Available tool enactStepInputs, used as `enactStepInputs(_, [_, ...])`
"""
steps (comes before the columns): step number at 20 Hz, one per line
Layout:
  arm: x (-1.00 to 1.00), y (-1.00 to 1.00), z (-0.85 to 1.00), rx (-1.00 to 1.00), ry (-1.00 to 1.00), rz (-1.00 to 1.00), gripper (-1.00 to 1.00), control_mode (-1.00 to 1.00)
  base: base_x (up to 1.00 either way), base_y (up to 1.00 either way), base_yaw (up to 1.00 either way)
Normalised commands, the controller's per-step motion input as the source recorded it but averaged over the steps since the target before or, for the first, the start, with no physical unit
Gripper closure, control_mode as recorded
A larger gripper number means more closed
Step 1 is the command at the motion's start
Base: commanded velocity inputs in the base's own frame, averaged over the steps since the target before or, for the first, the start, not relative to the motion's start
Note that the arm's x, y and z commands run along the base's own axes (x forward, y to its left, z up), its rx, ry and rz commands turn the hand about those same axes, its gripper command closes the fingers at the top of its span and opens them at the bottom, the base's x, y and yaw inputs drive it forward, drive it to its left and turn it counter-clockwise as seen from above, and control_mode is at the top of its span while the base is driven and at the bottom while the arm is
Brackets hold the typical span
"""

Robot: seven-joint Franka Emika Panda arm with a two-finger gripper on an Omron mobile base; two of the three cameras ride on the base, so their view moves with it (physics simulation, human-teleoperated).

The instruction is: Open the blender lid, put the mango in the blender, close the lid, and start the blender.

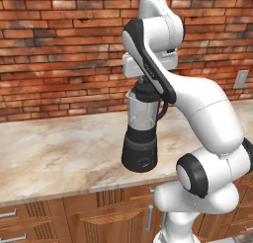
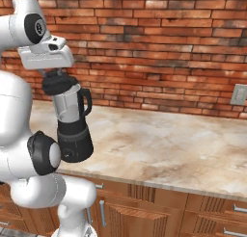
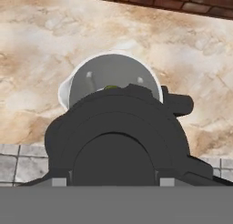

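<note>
Gripping blender lid (image 3: 119, 141) in jaws, just above jar rim; counter (image 2: 169, 144) w/ open room alongside

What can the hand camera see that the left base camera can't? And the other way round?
Extra in the hand view: a look down into the open top of the jar, with a tiny greenish bit inside, and grey floor tiles past the counter's edge.
Extra in the left base view: the blender's black base with its dial, the cupboard doors, the wall socket and the white arm.
In both: the black lid, the jar's handle, the marble counter and the brick wall.
</note>
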Motion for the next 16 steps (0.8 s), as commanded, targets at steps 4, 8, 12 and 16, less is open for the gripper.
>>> enactStepInputs(4, [0.34, 0.21, 0.0, 0.0, -0.02, 0.0, 1.0, -1.0, 0.0, 0.0, 0.0])
enactStepInputs(8, [0.25, 0.02, -0.03, 0.0, -0.05, 0.0, 1.0, -1.0, 0.0, 0.0, 0.0])
enactStepInputs(12, [0.16, -0.02, 0.0, 0.0, -0.06, 0.0, 1.0, -1.0, 0.0, 0.0, 0.0])
enactStepInputs(16, [0.05, -0.08, 0.0, 0.01, -0.09, 0.0, 1.0, -1.0, 0.0, 0.0, 0.0])
